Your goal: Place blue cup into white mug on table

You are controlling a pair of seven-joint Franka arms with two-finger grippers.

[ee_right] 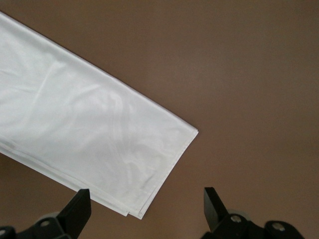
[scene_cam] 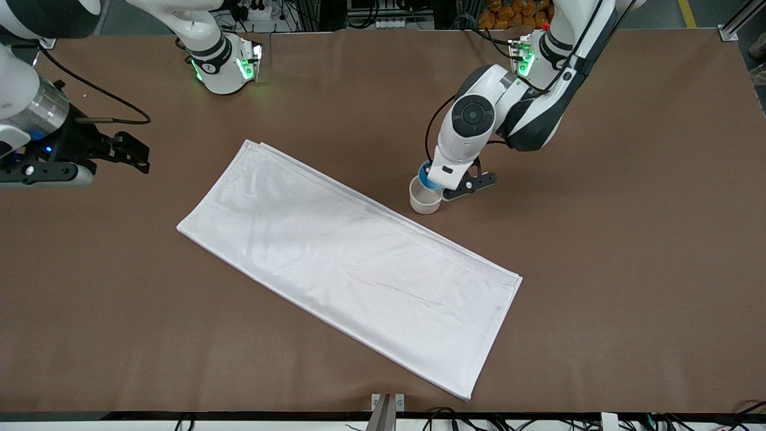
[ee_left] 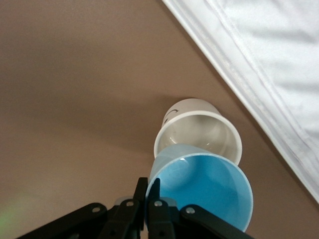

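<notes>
Mid-delivery over the brown desk (scene_cam: 628, 251): blue cup (ee_left: 207, 186) pinched by its rim in the left tool (ee_left: 148, 199), fingers (ee_left: 141, 196) closed on the cup wall, carried just above the white mug (ee_left: 199, 132) and not yet inside it. Mug upright on the desk just beside the long edge of the white cloth (scene_cam: 353, 263), toward the left arm's end, mouth open and nothing in it. From the left wrist view, cup rim overlapping the mug's rim but offset — not centred over the opening. In the front view, only a sliver of blue showing at the mug's lip under the left arm's wrist. Right tool (ee_right: 147, 206) waiting with fingers well apart, hovering above the cloth's corner at the right arm's end of the desk. Step in hand, by the look of it: lining up and lowering. Next move likely a small sideways correction to bring the cup square over the mouth, then release almost at once from above the mug, though the cup seems only slightly narrower than the mug.
</notes>
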